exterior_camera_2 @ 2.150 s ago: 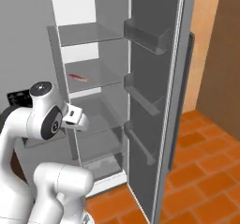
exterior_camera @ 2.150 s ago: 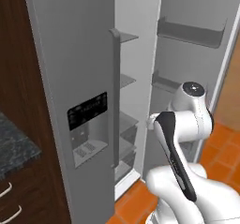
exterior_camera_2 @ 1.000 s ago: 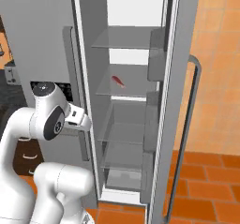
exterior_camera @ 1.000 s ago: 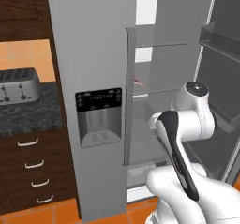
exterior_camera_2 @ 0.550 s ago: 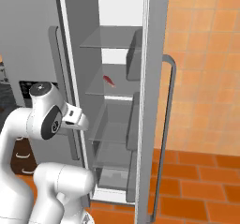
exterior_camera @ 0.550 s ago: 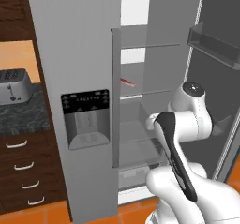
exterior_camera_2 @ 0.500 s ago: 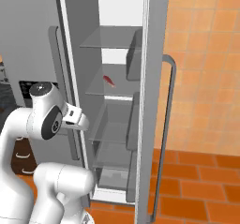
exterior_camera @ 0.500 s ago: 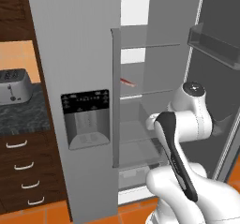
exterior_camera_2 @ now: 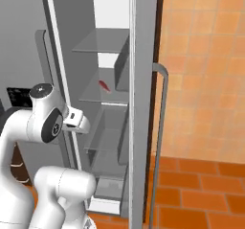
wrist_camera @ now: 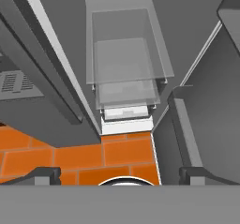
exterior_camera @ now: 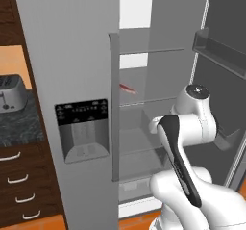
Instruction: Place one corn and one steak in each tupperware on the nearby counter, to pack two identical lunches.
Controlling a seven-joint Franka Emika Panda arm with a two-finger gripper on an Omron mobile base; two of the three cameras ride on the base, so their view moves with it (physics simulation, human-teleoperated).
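While the fridge (exterior_camera: 72, 56) stands open ahead of the base, the arm is tucked close to its own body, so the step in hand looks like fetching a steak from inside. Beside the fridge sits the counter (exterior_camera: 19, 128), a toaster (exterior_camera: 12, 90) on it. One steak (exterior_camera: 127, 88) lies on a middle glass shelf (exterior_camera_2: 98, 96), a dark-red strip just inside the doorway; corn and tupperware I cannot make out. The gripper (wrist_camera: 119, 176) points down at the floor tiles and lower drawer, fingertips (wrist_camera: 42, 175) spread wide, holding nothing. To do this well, I judge the hand should rise to shelf height, enter level between the shelves, and straddle the strip across its narrow width. No brand or legible writing shows; the dispenser panel (exterior_camera: 81, 113) carries only tiny unreadable icons
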